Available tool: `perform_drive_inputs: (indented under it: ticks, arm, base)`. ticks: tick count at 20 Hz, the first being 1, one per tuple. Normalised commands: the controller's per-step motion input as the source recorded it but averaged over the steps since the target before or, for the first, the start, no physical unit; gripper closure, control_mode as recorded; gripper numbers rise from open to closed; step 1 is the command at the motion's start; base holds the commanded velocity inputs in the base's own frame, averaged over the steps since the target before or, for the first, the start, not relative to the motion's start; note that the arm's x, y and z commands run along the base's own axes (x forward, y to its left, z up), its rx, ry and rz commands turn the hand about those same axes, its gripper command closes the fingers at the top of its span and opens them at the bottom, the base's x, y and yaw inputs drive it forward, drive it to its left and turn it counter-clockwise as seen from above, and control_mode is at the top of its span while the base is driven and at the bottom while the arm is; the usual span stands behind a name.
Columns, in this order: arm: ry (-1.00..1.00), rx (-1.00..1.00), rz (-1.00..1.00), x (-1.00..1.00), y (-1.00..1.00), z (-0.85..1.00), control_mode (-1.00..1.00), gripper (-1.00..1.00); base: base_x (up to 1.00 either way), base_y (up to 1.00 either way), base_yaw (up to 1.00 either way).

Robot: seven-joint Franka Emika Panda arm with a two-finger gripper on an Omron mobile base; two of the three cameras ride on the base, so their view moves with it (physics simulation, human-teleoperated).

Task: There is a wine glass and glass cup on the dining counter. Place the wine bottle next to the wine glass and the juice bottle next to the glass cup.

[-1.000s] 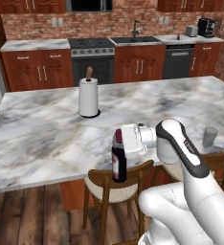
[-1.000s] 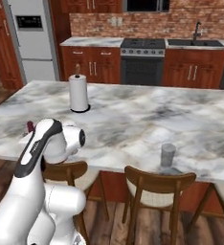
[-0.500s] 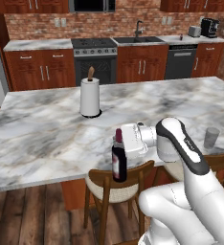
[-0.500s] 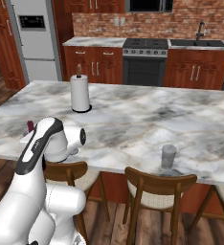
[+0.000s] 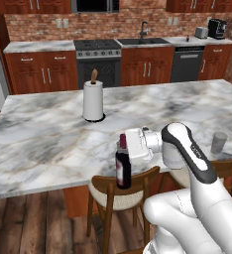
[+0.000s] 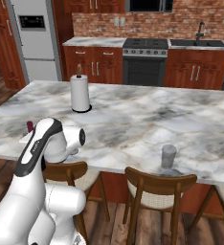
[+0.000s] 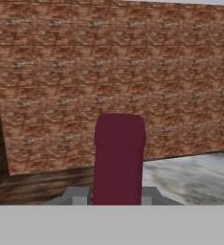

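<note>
My gripper (image 5: pixel 124 149) is shut on the neck of the wine bottle (image 5: pixel 123 171), a tall dark bottle with a dark red cap. The bottle hangs upright at the near edge of the dining counter (image 5: pixel 48 144), above a stool. From the right, its red cap (image 6: pixel 29 127) peeks out behind my arm. The hand view shows the dark red neck (image 7: pixel 119 158) between the two fingers (image 7: pixel 78 195). The glass cup (image 5: pixel 218 142), a short grey tumbler, stands near the counter's front edge, far to the right of the bottle, also seen in the right base view (image 6: pixel 168 156). The wine glass and the juice bottle are out of view.
A paper towel roll (image 5: pixel 93 101) stands upright on the counter's far middle. Wooden stools (image 6: pixel 159 189) line the near side under the counter edge. Behind the island run wall cabinets, a stove (image 5: pixel 98 62) and a sink. A fridge (image 6: pixel 35 38) stands at the far left.
The background has shifted slightly, so the base has moved a little. The bottle stays in my shut gripper at the same spot relative to the arm.
</note>
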Motion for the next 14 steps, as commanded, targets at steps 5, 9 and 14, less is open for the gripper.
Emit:
perform_drive_inputs:
  ticks: [5, 9, 14]
  arm:
    - [0.0, 0.0, 0.0, 0.0, 0.0, 0.0, 1.0, 1.0]
    - [0.0, 0.0, 0.0, 0.0, 0.0, 0.0, 1.0, 1.0]
    - [0.01, -0.01, 0.0, 0.01, -0.03, -0.02, -1.0, 1.0]
  base:
    - [0.0, -0.01, 0.01]
    - [0.0, -0.06, 0.11]
    - [0.0, -0.06, 0.1]
